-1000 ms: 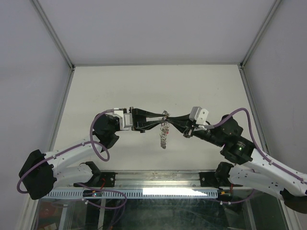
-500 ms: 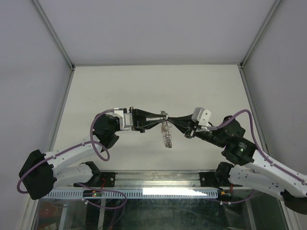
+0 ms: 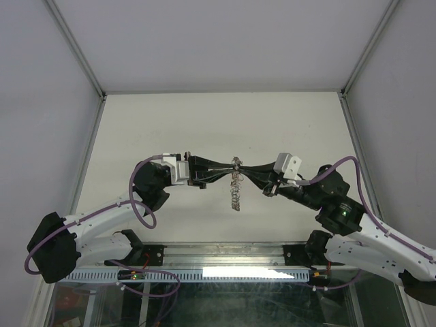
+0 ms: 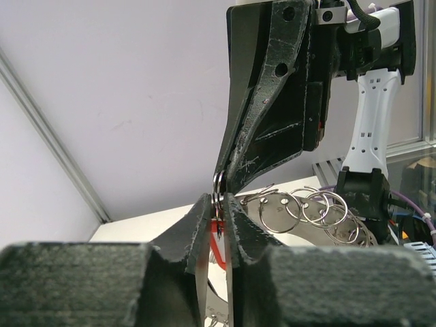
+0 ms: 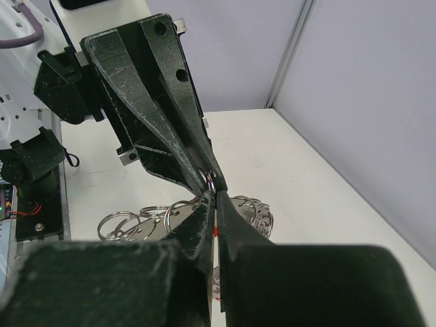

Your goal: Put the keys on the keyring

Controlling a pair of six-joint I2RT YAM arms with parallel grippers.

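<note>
Centre of the top view, we log the left claw [image 3: 229,165] pinching tighter onto the red-tagged key [image 4: 217,231], the right claw [image 3: 244,168] shut tip to tip against it, and the keyring [image 3: 235,194] dangling just below after a slight swing: threading looks underway, not finished.

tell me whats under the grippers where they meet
The keyring, strung with silver keys, hangs there. A red sliver of the tag shows through the gap between the left fingers; its key is hidden.

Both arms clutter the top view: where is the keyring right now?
In the top view the keyring hangs mid-table, directly under the point where the left gripper and right gripper meet tip to tip.
</note>
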